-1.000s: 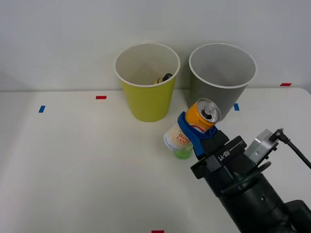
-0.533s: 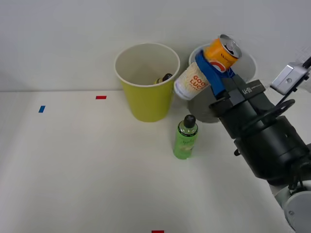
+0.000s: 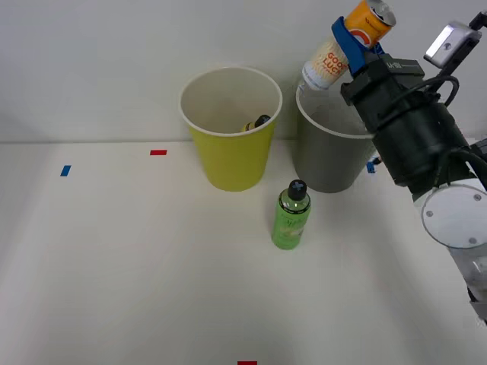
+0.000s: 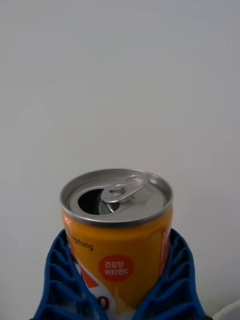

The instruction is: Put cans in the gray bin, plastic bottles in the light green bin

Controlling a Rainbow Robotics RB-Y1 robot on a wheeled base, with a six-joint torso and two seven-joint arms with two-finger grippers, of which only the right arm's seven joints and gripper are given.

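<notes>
My right gripper (image 3: 351, 38) is shut on the orange can (image 3: 368, 21), holding it tilted, high above the back rim of the gray bin (image 3: 326, 161). In the right wrist view the can (image 4: 117, 240) sits between the blue fingers (image 4: 56, 280) of the gripper (image 4: 120, 297), its silver top and pull tab showing. The light green bin (image 3: 232, 161) stands left of the gray one, with a dark-capped bottle (image 3: 257, 122) lying inside. A small green bottle (image 3: 290, 217) with a black cap stands upright on the table in front of the two bins.
A white wall rises right behind the bins. Tape marks lie on the white table: red (image 3: 158, 152) and blue (image 3: 65, 170) at the left, blue (image 3: 370, 167) beside the gray bin, red (image 3: 246, 363) at the front edge.
The right arm has lifted the can from beside the green bottle, up and back to above the gray bin. The bottle now stands uncovered.
</notes>
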